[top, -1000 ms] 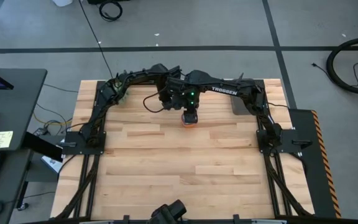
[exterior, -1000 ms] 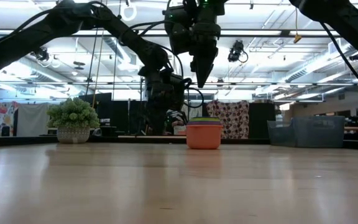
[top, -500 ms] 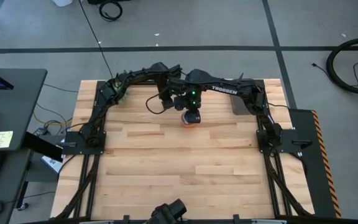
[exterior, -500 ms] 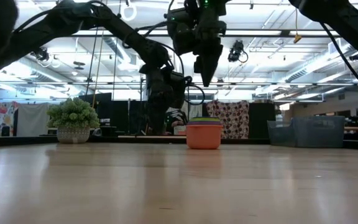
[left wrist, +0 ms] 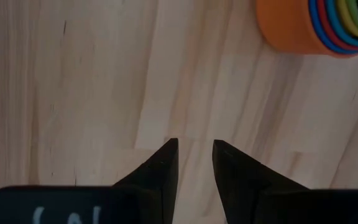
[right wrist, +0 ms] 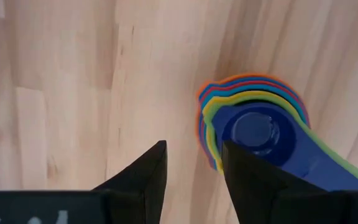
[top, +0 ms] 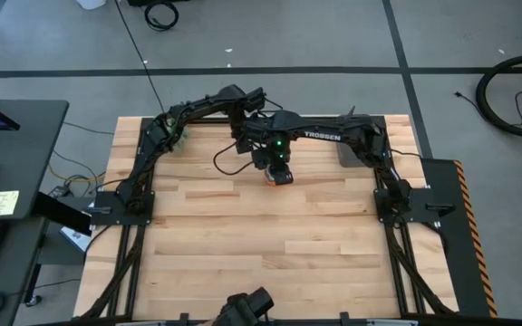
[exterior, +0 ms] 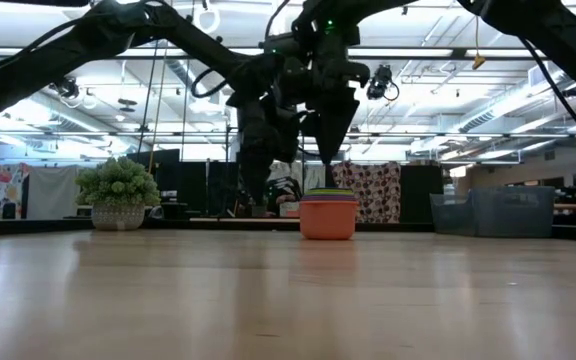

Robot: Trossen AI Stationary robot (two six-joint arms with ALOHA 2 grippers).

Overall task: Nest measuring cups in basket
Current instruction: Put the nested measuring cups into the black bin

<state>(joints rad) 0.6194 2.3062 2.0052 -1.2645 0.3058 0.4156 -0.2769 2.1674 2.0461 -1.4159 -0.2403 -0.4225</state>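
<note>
Overhead, white lettering reading "TROSSEN" is legible on the right arm's dark link (top: 320,136). Nested round plastic measuring cups (exterior: 327,214), orange outermost with red, blue, light blue, yellow and green inside and dark blue innermost, stand stacked on the pale wooden slatted table (top: 270,235) toward its far middle. A dark grey rectangular basket (exterior: 511,211), contents indiscernible, sits at the far right, well apart. Right gripper (right wrist: 193,155) hangs above the stack, fingers parted, grasping nothing. Left gripper (left wrist: 195,147) hovers just beside it, fingers slightly apart, empty.
</note>
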